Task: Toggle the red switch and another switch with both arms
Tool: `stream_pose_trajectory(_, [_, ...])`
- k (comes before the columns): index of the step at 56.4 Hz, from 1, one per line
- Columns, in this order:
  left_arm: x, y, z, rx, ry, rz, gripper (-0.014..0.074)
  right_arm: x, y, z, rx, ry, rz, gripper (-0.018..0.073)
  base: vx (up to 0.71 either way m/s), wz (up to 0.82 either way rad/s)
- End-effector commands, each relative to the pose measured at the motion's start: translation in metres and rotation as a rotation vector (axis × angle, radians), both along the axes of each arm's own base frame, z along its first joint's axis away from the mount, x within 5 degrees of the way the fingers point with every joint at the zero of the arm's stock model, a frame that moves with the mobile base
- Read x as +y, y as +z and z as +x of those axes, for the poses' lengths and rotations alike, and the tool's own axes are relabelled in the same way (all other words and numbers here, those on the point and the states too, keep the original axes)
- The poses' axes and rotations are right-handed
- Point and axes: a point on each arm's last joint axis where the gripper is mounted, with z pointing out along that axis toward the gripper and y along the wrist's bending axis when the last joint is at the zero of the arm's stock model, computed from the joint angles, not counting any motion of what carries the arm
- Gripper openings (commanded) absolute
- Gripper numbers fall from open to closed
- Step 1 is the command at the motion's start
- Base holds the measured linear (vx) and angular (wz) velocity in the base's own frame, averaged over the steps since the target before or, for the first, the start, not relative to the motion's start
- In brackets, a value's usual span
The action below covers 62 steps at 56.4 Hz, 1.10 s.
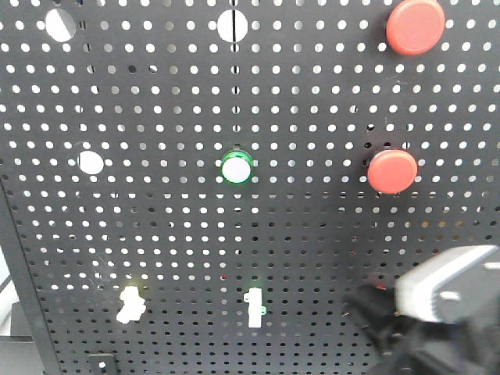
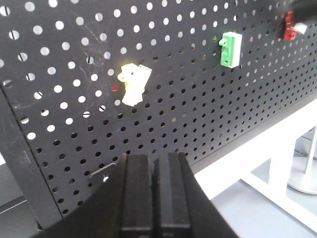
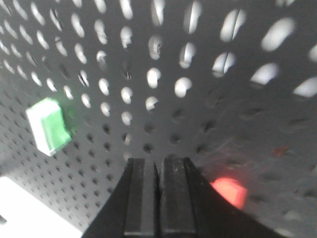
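Two red buttons (image 1: 416, 26) (image 1: 392, 170), one green button (image 1: 236, 167), three toggles (image 2: 133, 84) (image 2: 230, 48) (image 2: 290, 26)

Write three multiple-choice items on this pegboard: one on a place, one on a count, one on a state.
1. In the left wrist view, where does the yellow switch sit from the green-based switch?
A) left
B) right
C) directly above

2. How many round red buttons show in the front view?
A) one
B) two
C) four

3. The left tool is:
A) wide open
B) holding the yellow switch
C) shut, empty

Answers:
1 A: it is mounted left of the green-based one and a little lower.
2 B: one is at the top right, and a second is below it.
3 C: its fingers meet with nothing between them.
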Motion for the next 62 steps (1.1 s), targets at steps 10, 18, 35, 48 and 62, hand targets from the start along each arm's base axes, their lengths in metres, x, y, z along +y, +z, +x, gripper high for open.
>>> stream_pose_trajectory(10, [0.0,0.017,0.002,-0.081,0.013,-0.054,0.0003,-0.003,-0.007,0.005,0.017,-0.065,0.024,-0.0006,0.0,0.0])
stream_pose_trajectory(18, [0.0,0.016,0.002,-0.08,0.013,-0.053,0.0003,-0.004,-0.017,0.003,0.045,-0.065,0.011,-0.0006,0.0,0.0])
stream_pose_trajectory(35, [0.0,0.016,0.002,-0.079,0.013,-0.052,0.0003,-0.002,-0.021,-0.001,0.089,-0.035,0.024,-0.0006,0.0,0.0])
stream_pose_trajectory(48, [0.0,0.017,0.002,-0.074,0.016,-0.069,0.0003,-0.002,-0.028,-0.007,0.146,-0.021,0.057,-0.0006,0.0,0.0])
stream_pose_trajectory(62, [0.004,0.02,-0.005,-0.096,0.011,-0.089,0.0003,-0.047,-0.04,-0.047,0.011,-0.198,0.144,-0.0006,0.0,0.0])
